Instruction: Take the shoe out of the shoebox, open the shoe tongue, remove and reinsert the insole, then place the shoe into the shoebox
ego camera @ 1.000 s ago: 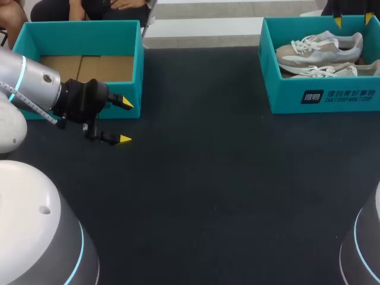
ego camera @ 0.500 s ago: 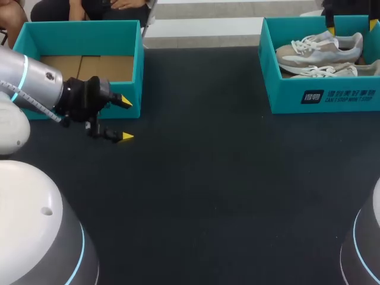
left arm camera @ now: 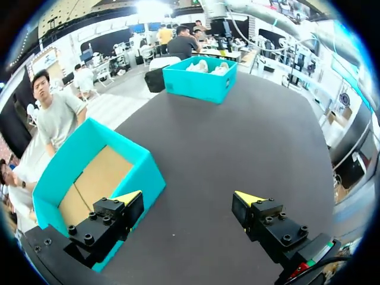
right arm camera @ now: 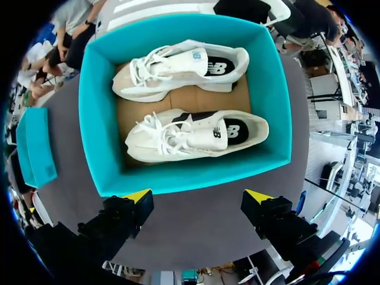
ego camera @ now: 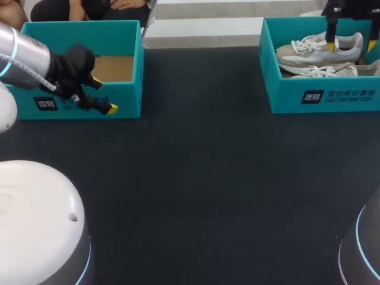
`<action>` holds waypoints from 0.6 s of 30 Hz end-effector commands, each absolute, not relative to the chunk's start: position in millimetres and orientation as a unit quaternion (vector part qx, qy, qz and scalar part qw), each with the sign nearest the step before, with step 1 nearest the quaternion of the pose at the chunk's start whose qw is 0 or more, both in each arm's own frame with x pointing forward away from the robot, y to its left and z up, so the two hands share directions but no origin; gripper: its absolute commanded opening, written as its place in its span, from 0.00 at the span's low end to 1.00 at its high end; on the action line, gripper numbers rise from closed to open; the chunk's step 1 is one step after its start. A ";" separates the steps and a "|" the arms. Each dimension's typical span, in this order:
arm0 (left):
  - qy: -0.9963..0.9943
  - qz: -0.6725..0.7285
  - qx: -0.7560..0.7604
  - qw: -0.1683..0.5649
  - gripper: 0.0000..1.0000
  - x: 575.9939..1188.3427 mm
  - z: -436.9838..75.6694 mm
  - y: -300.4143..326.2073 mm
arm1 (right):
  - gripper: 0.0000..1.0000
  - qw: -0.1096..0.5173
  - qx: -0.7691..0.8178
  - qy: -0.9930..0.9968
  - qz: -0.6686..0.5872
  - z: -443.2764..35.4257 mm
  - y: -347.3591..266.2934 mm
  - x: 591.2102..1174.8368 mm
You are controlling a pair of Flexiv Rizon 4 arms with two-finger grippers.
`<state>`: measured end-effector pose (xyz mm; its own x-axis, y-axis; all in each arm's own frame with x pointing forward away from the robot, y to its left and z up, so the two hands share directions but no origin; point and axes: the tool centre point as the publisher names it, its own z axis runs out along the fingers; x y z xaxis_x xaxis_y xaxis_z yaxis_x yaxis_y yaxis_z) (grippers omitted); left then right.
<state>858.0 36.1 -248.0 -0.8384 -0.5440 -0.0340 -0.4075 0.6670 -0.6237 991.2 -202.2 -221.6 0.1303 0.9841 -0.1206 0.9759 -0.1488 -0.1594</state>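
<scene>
We see a dark table (ego camera: pixel 196 178) across most of the frame. At upper left, an open teal box (ego camera: pixel 119 35) with a brown cardboard floor stands on it.

The right gripper (ego camera: pixel 351 45) is largely cut off by the head view's edge, and the left gripper (ego camera: pixel 103 95) is blurred there. Far ahead of the left gripper, the shoes (left arm camera: pixel 205 66) are too small to detail.

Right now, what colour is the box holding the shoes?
Teal; the box shows best in the right wrist view.
</scene>
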 end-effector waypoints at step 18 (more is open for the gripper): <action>0.607 -0.125 -0.782 0.067 1.00 880.4 -215.6 56.9 | 1.00 0.002 -0.787 -0.616 0.041 -220.3 -181.2 942.6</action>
